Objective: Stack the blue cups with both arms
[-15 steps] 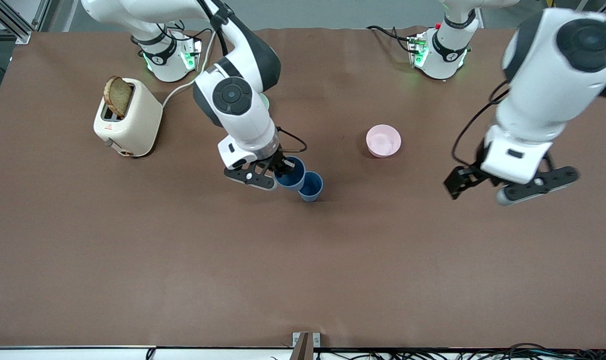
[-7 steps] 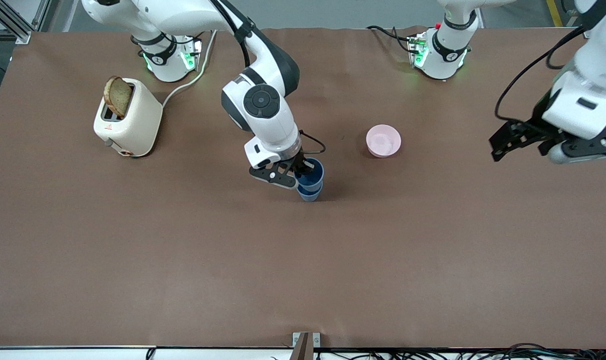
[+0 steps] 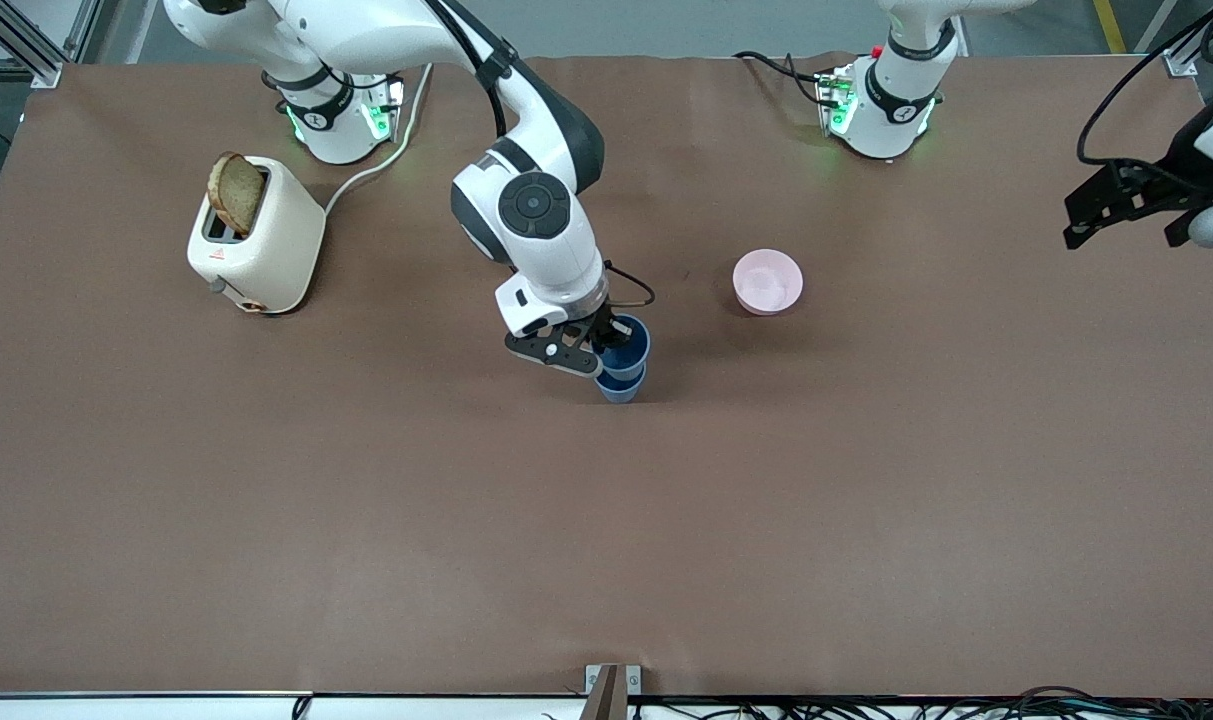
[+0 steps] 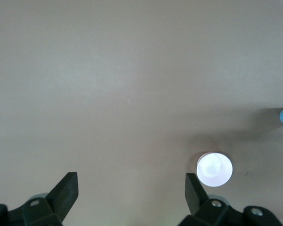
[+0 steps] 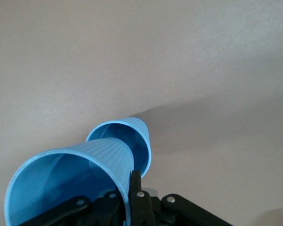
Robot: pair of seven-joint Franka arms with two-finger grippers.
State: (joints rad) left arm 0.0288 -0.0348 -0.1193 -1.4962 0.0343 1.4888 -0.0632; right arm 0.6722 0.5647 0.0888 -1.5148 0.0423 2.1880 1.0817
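Note:
Two blue cups sit mid-table. The lower blue cup stands upright on the table. The upper blue cup sits partly inside it, and my right gripper is shut on this cup's rim. In the right wrist view the held cup points its base into the lower cup, with one finger outside the wall. My left gripper is open and empty, up in the air over the left arm's end of the table; its view shows the spread fingertips over bare table.
A pink bowl stands beside the cups toward the left arm's end; it shows white in the left wrist view. A cream toaster with a slice of toast stands near the right arm's base.
My right gripper carried its blue cup sideways over the standing cup and lowered it into that cup. My left arm drew back toward its end of the table.

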